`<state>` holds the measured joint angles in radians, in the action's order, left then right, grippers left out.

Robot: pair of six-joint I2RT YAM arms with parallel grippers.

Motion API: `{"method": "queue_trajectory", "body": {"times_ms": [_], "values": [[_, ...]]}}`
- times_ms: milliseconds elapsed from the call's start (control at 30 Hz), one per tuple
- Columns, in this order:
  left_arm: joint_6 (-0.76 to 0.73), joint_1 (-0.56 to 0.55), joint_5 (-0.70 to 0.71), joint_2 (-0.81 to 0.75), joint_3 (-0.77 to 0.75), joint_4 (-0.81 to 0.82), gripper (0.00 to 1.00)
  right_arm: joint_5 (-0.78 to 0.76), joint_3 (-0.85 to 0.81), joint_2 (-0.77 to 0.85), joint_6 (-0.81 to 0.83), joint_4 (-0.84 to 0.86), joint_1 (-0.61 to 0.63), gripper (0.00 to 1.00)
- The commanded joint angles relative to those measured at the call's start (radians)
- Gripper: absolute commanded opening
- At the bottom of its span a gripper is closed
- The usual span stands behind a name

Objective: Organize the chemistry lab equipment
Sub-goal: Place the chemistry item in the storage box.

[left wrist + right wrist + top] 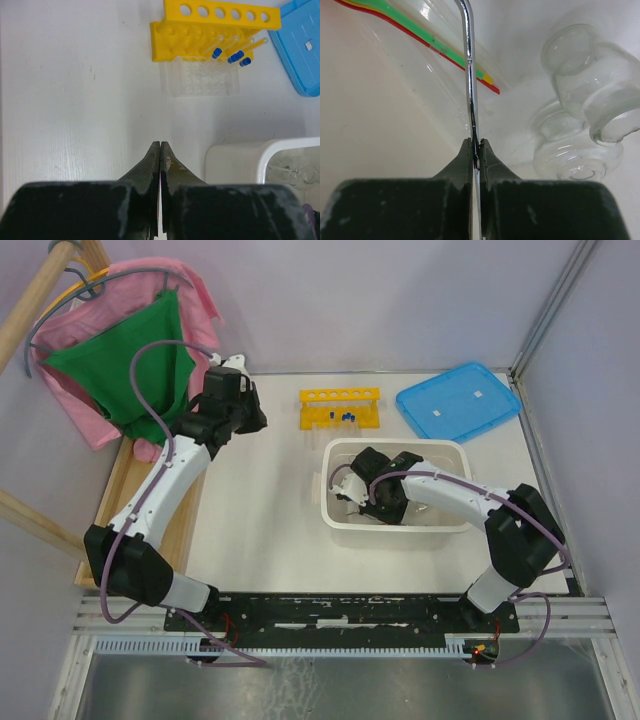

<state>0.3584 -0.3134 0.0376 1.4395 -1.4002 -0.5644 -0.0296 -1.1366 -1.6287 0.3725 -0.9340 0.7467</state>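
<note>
Inside the white tub [400, 534], the right gripper [476, 150] is closed on one thin arm of the metal tongs [469, 60]. This narrow hold may slip on lifting, and the tongs could swing into the glass flasks [590, 95] just beside. The left gripper [160, 150], closed and empty, hangs left of the tub.

The test-tube rack [340, 396] stands at the far side of the bench [260, 525], the lid [458, 400] to its right; the tub [395, 532] sits nearer, with flasks [585, 80] lying inside it.
</note>
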Motion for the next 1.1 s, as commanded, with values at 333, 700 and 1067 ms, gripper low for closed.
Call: {"method": "queue_trajectory", "body": {"times_ms": [333, 700, 1067], "values": [[0.001, 0.025, -0.073, 0.019, 0.0, 0.06, 0.03, -0.016, 0.024, 0.015, 0.002, 0.023, -0.008, 0.01], [-0.009, 0.034, -0.103, 0.024, 0.0, 0.068, 0.03, -0.016, 0.047, -0.013, -0.003, 0.034, -0.008, 0.04], [-0.003, 0.035, -0.17, 0.031, 0.04, 0.097, 0.03, -0.021, 0.048, -0.042, -0.011, 0.03, -0.009, 0.14]]}}
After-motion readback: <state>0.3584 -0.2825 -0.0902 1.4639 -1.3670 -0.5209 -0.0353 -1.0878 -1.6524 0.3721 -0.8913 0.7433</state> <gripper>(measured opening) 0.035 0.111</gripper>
